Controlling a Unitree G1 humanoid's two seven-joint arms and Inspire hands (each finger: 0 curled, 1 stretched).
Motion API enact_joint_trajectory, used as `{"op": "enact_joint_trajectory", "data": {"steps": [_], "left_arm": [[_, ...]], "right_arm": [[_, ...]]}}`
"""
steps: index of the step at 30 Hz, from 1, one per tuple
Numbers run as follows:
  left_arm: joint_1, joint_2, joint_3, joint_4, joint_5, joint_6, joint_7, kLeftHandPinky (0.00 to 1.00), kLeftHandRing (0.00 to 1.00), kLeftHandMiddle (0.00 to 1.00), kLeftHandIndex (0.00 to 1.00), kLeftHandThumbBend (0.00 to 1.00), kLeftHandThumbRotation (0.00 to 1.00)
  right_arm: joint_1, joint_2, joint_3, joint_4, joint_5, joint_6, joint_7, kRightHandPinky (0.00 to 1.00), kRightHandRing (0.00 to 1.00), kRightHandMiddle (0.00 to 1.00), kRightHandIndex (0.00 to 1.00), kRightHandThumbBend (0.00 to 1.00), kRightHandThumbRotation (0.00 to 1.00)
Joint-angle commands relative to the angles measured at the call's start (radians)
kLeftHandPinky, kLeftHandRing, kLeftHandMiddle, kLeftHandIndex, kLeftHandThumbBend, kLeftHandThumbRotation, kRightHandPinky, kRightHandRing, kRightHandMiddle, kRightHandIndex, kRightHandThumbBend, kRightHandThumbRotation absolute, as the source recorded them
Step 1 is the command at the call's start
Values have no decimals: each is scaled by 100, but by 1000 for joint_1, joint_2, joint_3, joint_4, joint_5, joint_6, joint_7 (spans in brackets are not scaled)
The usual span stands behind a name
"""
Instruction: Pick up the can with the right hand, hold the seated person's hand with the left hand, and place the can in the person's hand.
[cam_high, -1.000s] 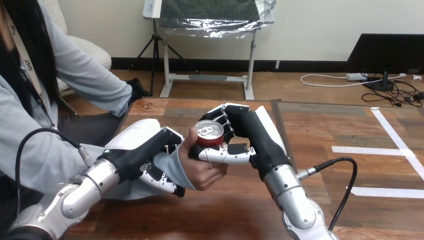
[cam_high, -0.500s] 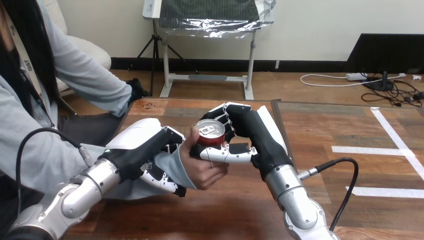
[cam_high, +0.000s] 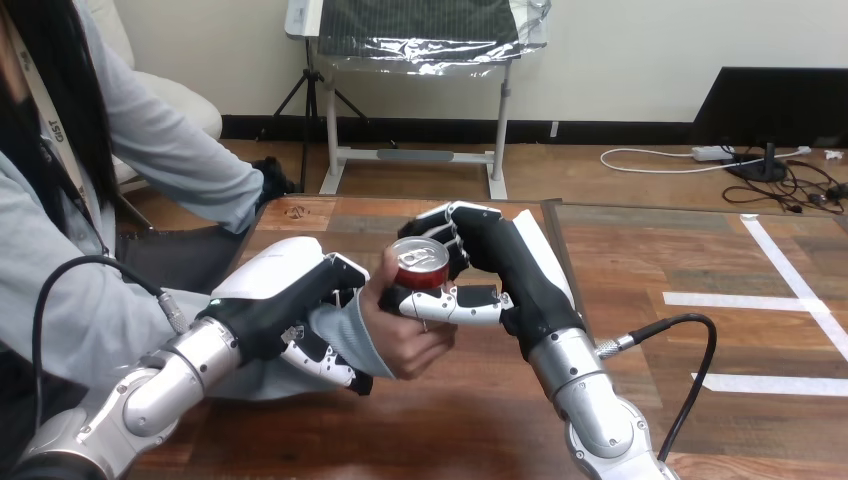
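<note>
Can (cam_high: 420, 266) upright above the table (cam_high: 640, 262), long axis vertical, lid up, resting in the person's hand (cam_high: 402, 340). Right hand (cam_high: 487, 262) grasps it, fingers curled behind and thumb across the front. Left hand (cam_high: 288, 303) is curled round the person's wrist (cam_high: 336, 335), over the sleeve.

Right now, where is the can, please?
Head view, centre: the can is above the table, gripped by the right hand and set in the person's hand, whose wrist the left hand holds.
</note>
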Motion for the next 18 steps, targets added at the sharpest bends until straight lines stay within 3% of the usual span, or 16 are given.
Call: {"op": "enact_joint_trajectory", "data": {"steps": [1, 11, 12, 16, 18], "left_arm": [[-74, -23, 4, -30, -7, -28, 39, 31, 37, 44, 48, 81, 2], [-64, -21, 1, -18, 11, -17, 78, 49, 55, 60, 63, 85, 21], [-63, -20, -1, -19, 18, -15, 88, 53, 59, 64, 68, 87, 26], [-54, -18, 0, -32, 28, -7, 101, 59, 65, 70, 74, 91, 31], [-48, -17, 0, -40, 31, 3, 99, 64, 70, 74, 78, 94, 34]], "right_arm": [[-50, -3, -2, -43, 8, 7, 8, 53, 62, 68, 70, 86, 0], [-63, -26, -1, -24, -8, 26, 17, 75, 81, 82, 84, 91, 16], [-64, -29, -1, -23, -11, 25, 17, 78, 84, 84, 87, 92, 20], [-71, -43, 2, -9, -24, 12, 20, 82, 87, 87, 91, 93, 26], [-73, -51, 5, -12, -33, 32, 27, 83, 88, 89, 93, 95, 30]]}}
